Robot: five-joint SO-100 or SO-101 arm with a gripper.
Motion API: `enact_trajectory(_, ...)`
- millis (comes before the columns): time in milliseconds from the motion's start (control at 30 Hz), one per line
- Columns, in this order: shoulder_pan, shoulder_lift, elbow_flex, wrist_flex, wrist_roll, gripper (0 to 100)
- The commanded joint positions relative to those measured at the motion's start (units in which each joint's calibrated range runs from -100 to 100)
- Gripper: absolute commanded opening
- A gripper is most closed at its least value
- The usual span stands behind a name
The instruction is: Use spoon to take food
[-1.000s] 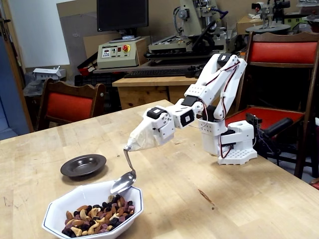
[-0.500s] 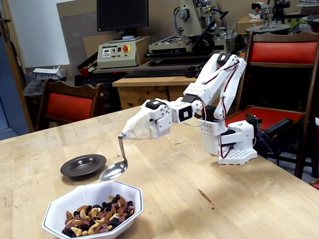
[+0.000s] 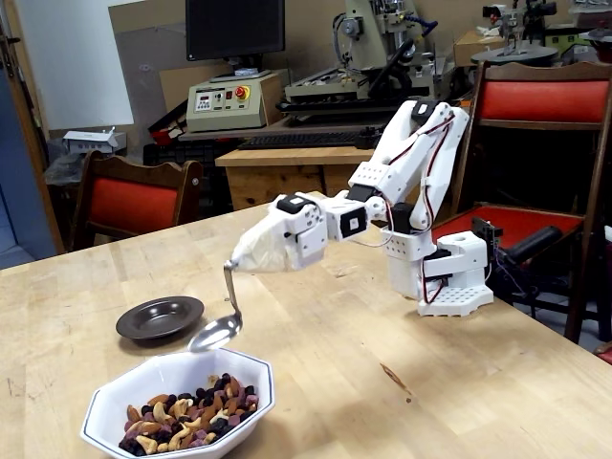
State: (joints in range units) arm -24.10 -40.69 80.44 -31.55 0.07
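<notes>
Since a second ago the spoon (image 3: 218,328) has drifted slightly toward the left of the fixed view; it now hangs just above the bowl's far rim, between it and the dark saucer (image 3: 161,316). Nearest the camera, the food (image 3: 186,413) lies heaped in the bowl; the spoon's bowl looks empty, so the scoop likely missed. Farther back, the pincer (image 3: 235,262), swathed in beige tape, carries the handle over the wooden bench (image 3: 411,382).
</notes>
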Motion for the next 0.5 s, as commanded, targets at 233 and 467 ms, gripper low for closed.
enact_trajectory(233,-0.5,8.5,-8.7,-4.8,0.2,4)
enact_trajectory(467,-0.6,12.7,-12.4,-6.4,0.2,4)
